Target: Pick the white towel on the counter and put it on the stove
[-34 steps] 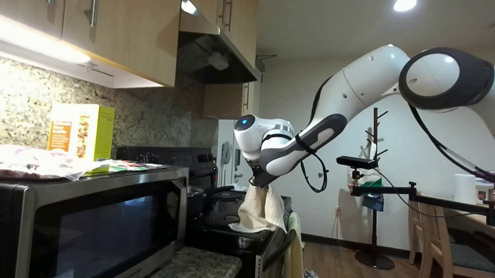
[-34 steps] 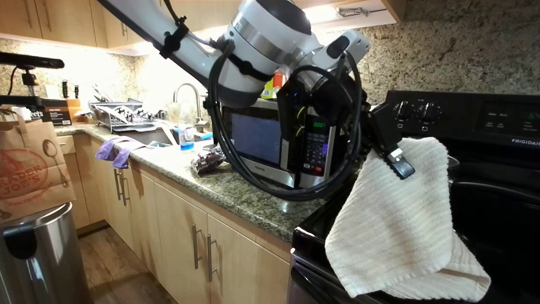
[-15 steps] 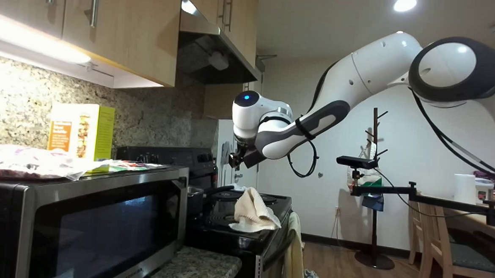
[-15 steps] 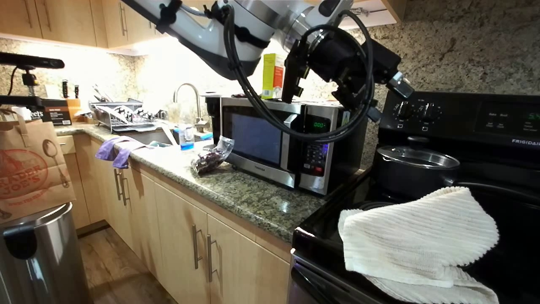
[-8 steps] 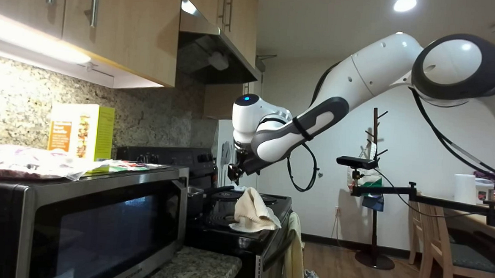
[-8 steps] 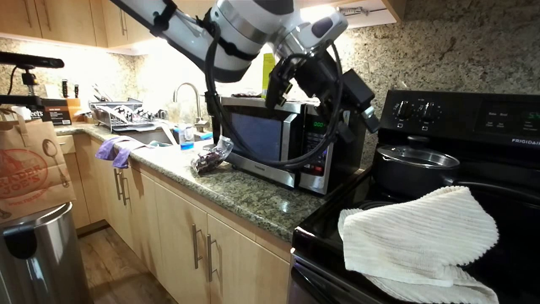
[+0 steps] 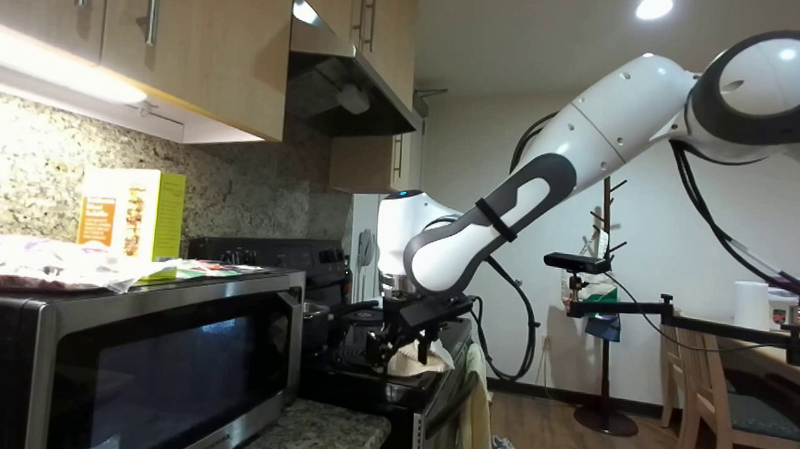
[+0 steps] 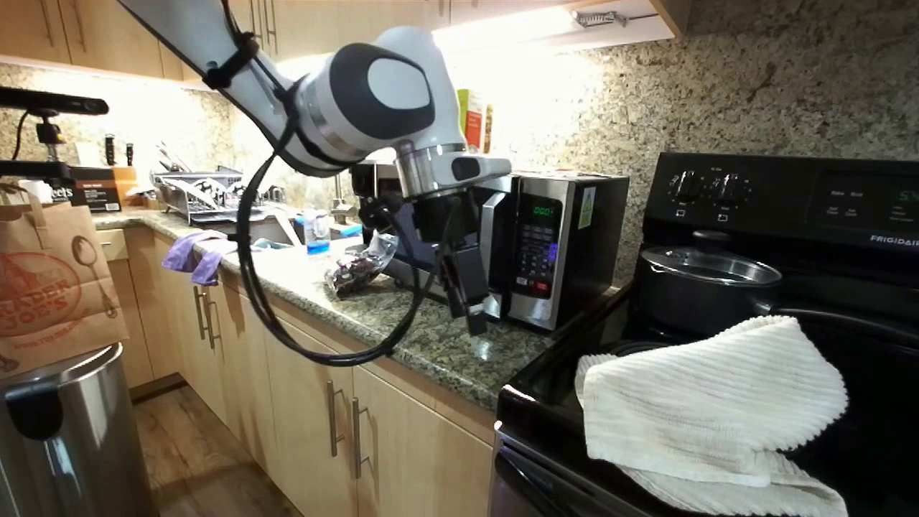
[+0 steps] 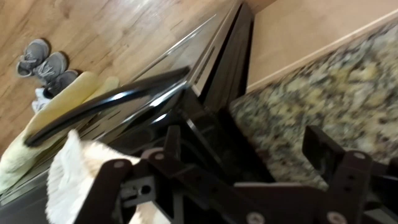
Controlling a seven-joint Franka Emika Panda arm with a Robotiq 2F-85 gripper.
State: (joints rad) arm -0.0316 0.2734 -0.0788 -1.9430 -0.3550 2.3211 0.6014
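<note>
The white towel (image 8: 711, 402) lies loosely folded, with raised creases, on the front of the black stove (image 8: 540, 406). Part of it (image 7: 421, 362) shows behind my gripper (image 7: 405, 356) in an exterior view, and an edge of the towel (image 9: 67, 183) appears at lower left in the wrist view. My gripper (image 9: 247, 146) stands open, its fingertips wide apart with nothing between them. It hangs apart from the towel, over the granite counter (image 9: 351, 102) and the stove's near edge. In an exterior view the gripper (image 8: 474, 316) is in front of the microwave, with one finger hidden.
A microwave (image 8: 535, 244) stands on the counter beside the stove. A lidded pot (image 8: 689, 298) sits on the stove behind the towel, its handle pointing right. A yellow towel (image 9: 46, 124) hangs on the oven handle (image 9: 105, 104). A black cable (image 8: 269, 316) loops below the wrist.
The towel was pulled up at my gripper, then let go, and has slumped onto the stove. My gripper rose off it, then swung away toward the counter and came down, turning.
</note>
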